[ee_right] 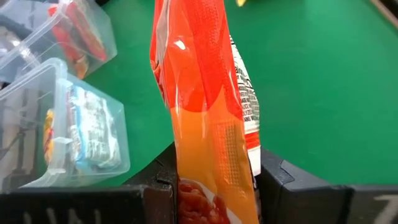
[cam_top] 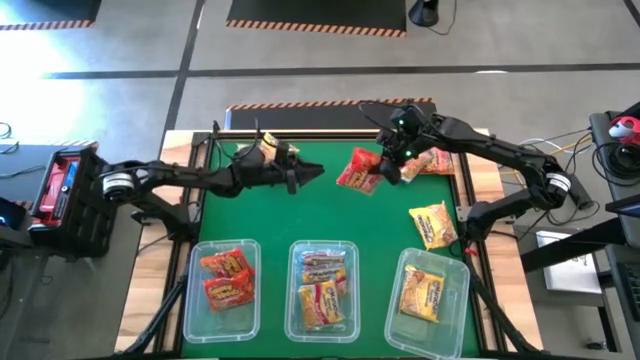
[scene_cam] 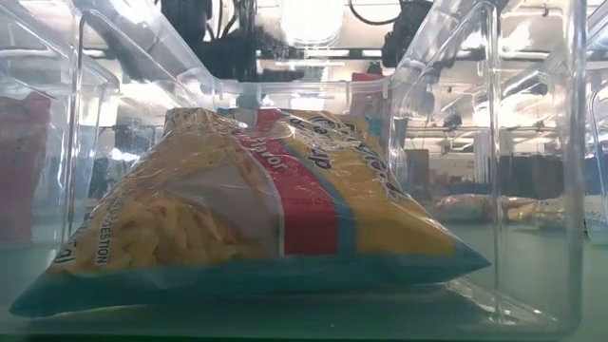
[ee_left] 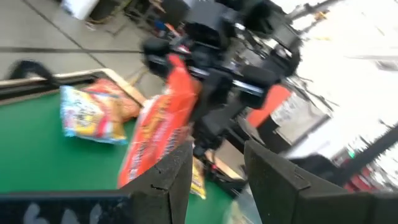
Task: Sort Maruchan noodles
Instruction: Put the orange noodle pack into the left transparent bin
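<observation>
red pkts [cam_top: 358, 170]: 4, tubs [cam_top: 221, 289]: 3

Evenly and brightly lit from overhead, with only soft shadows on the green worktop [cam_top: 330, 210]. Strong glare on the clear tub [scene_cam: 532, 142] walls in the low view. Heavily motion-blurred in the left wrist view, blown out white toward one corner.

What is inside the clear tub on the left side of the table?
The left tub holds two red noodle packets, one overlapping the other. Whether anything lies underneath them cannot be seen.
</observation>
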Robot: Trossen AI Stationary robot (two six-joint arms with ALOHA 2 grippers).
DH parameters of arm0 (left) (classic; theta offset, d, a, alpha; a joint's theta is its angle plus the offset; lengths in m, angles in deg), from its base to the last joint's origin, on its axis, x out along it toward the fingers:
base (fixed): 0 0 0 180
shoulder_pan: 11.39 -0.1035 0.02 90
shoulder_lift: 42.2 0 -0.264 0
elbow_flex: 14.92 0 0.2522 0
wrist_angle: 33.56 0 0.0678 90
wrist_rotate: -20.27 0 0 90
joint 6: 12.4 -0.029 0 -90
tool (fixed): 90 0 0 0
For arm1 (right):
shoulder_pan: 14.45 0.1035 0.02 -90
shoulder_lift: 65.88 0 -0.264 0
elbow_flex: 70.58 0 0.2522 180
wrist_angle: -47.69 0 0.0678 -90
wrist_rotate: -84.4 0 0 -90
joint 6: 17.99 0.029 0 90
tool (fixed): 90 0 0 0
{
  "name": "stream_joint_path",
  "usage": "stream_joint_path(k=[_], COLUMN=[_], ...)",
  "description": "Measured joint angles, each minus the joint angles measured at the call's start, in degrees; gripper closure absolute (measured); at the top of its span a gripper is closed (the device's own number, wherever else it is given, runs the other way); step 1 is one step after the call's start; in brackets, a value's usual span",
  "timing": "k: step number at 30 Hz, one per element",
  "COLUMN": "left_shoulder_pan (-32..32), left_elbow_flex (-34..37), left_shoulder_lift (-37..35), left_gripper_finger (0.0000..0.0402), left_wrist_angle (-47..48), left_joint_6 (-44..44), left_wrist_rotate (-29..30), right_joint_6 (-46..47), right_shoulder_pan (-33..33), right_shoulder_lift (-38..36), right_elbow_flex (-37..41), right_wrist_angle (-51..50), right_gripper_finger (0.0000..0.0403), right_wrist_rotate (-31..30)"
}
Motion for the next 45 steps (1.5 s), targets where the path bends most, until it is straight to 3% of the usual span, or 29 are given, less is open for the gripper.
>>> stream_joint_path(k=[9, 16, 24, 33, 45], left_shoulder_pan=[1.3, -1.1, -1.8, -1.9, -2.0], left_elbow_flex=[-3.5, -3.2, -4.3, -7.5, -11.3], left_shoulder_lift=[-0.2, 0.4, 2.7, 6.2, 10.7], left_gripper_finger=[0.0219, 0.0172, 0.0168, 0.0168, 0.0171], left_wrist_angle=[5.0, 5.4, 5.7, 5.8, 6.0], left_joint_6=[-12.7, -15.8, -21.3, -23.1, -15.7], left_wrist_rotate=[-4.6, -5.8, -4.7, -3.8, -12.1], right_joint_6=[-0.5, -1.6, -3.7, -4.7, -7.0], right_shoulder_pan=[1.0, 2.2, 3.8, 3.9, 3.9], right_shoulder_lift=[0.0, 0.0, 0.8, 1.2, 1.2], right_elbow_flex=[0.0, 0.0, 0.0, 0.0, 0.0], right_wrist_angle=[2.1, 6.4, 15.4, 16.8, 17.1], right_gripper_finger=[0.0296, 0.0296, 0.0296, 0.0296, 0.0296], right_wrist_rotate=[1.8, 6.6, 7.4, 7.4, 7.8])
